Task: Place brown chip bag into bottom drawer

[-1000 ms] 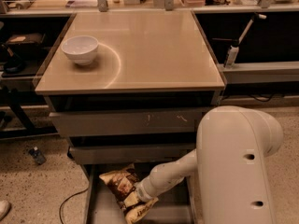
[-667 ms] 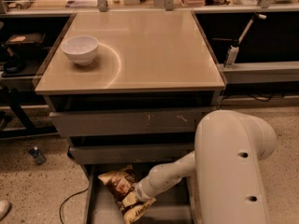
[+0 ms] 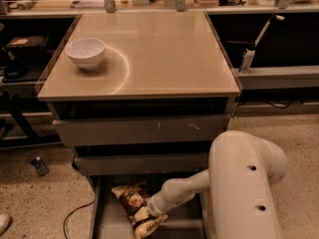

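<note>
The arm is sitting lower than a second ago, its big white housing nearer the floor at the right; the gripper (image 3: 152, 211) is reaching down at the near right end of the brown chip bag (image 3: 130, 199); the bag is lying almost where it was, slanting from far left to near right on the floor of the open bottom drawer (image 3: 100, 214); whether the claw is holding the bag or letting go I cannot tell, since the wrist is hiding it; by my reckoning the placing is nearing its end, with only release and withdrawal remaining; the white bowl (image 3: 85, 53) is standing unmoved at the far left of the cabinet top (image 3: 169, 54); the bag is showing pale lettering, but no word is coming out readable.
</note>
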`<state>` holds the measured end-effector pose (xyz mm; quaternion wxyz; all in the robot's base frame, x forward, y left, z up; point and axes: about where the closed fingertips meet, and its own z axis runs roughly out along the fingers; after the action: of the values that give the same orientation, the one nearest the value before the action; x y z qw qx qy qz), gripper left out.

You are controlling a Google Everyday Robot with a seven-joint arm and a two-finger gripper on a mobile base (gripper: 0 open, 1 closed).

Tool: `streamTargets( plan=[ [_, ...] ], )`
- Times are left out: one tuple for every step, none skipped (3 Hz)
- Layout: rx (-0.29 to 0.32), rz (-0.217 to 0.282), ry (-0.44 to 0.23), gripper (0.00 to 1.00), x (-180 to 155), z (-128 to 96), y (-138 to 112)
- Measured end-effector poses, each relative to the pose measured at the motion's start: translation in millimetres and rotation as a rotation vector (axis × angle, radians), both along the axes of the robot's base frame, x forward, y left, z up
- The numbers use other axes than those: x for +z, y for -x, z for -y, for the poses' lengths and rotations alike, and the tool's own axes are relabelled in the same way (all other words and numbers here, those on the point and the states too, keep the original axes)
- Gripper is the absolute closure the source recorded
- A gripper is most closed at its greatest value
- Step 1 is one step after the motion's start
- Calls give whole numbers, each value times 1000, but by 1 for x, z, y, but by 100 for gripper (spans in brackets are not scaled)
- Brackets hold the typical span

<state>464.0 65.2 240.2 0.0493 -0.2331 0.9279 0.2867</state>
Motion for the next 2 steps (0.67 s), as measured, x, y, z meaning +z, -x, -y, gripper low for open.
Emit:
streamTargets(
  plan=[
    [-37,-37,-18,100,-27,5,0],
    [-58,-89,-39,100,-68,6,-6]
  ],
)
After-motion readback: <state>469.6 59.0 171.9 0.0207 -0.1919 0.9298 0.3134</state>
